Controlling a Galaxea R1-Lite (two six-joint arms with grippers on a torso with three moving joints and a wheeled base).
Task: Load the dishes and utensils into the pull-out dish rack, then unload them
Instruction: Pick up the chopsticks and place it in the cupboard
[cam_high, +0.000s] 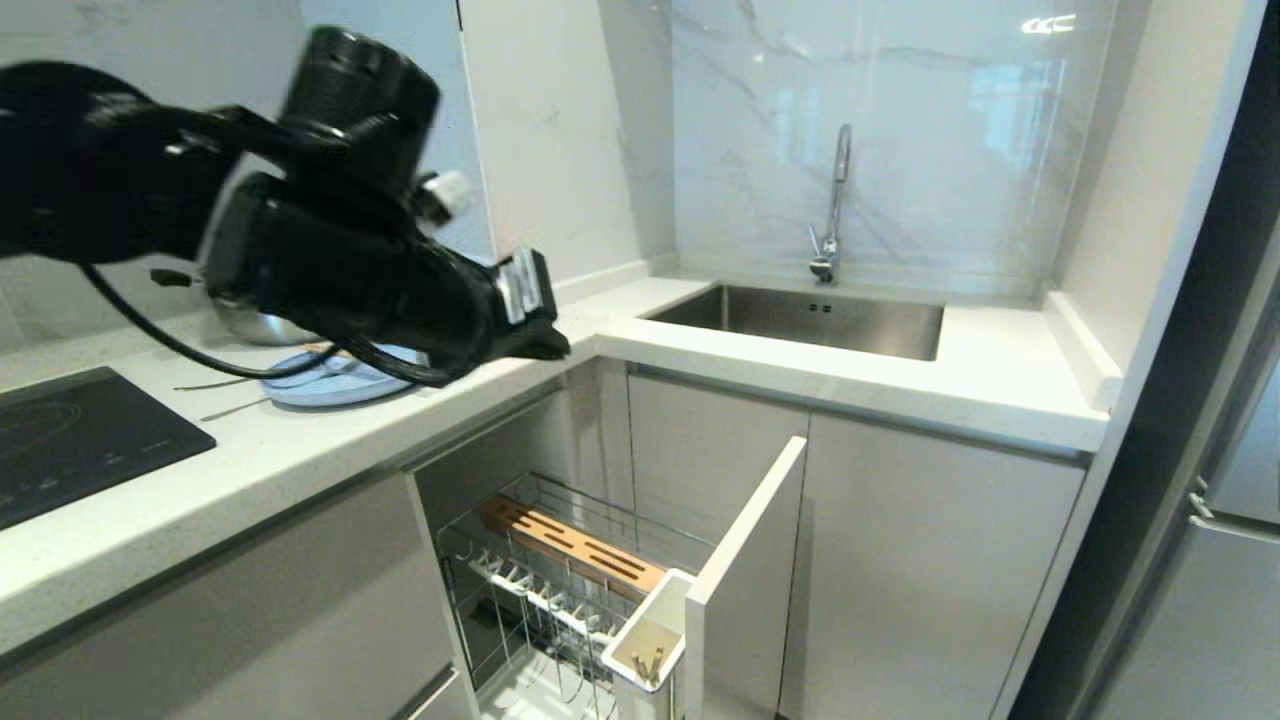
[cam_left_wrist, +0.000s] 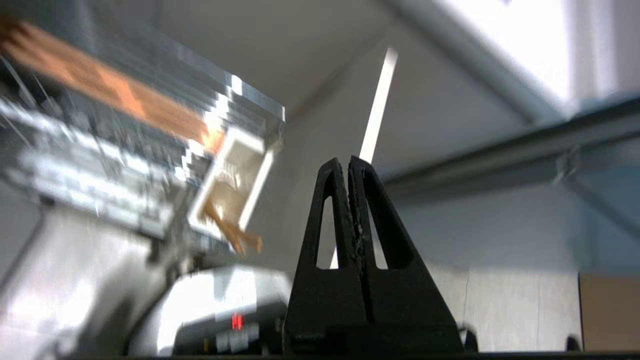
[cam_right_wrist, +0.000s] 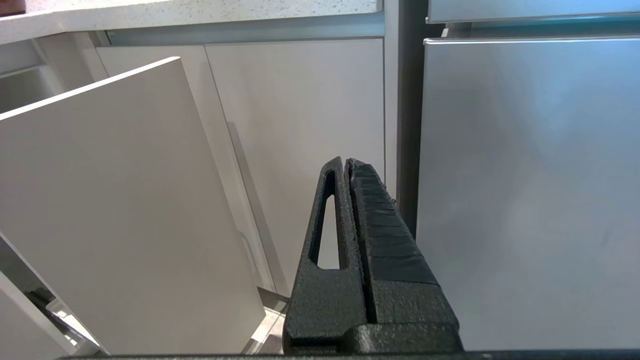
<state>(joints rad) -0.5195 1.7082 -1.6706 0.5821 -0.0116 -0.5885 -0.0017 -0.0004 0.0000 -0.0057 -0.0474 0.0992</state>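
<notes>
The head view alone takes in the whole corner: the left arm reaches in from the left above the tabletop (cam_high: 300, 440), its left end effector (cam_high: 545, 345) clenched and empty, tips pointing toward the sink (cam_high: 810, 320) and hanging just over the tabletop's front edge. Behind the arm lies the light blue plate (cam_high: 330, 385) on the tabletop, partly hidden, with a steel pot (cam_high: 265, 328) behind it and a thin utensil (cam_high: 215, 384) lying beside the plate; whether that is the fork cannot be told. Below, the pull-out dish rack (cam_high: 560, 590) stands drawn out of the cabinet, its slotted wooden strip (cam_high: 570, 545) along the far side, its white utensil cup (cam_high: 650, 630) at the front against the narrow white front panel (cam_high: 745, 570), with the chopsticks (cam_high: 650, 662) standing in the cup. The left wrist view, blurred, looks down past its closed fingertips (cam_left_wrist: 345, 200) at the same cup and shows the wooden sticks (cam_left_wrist: 232, 232) in it more plainly. The right wrist view shows what the head view does not: the right end effector (cam_right_wrist: 347, 167), clenched on nothing, parked low facing the cabinet fronts, with the front panel to one side. Open room lies above the rack between the tabletop edge and the panel.
</notes>
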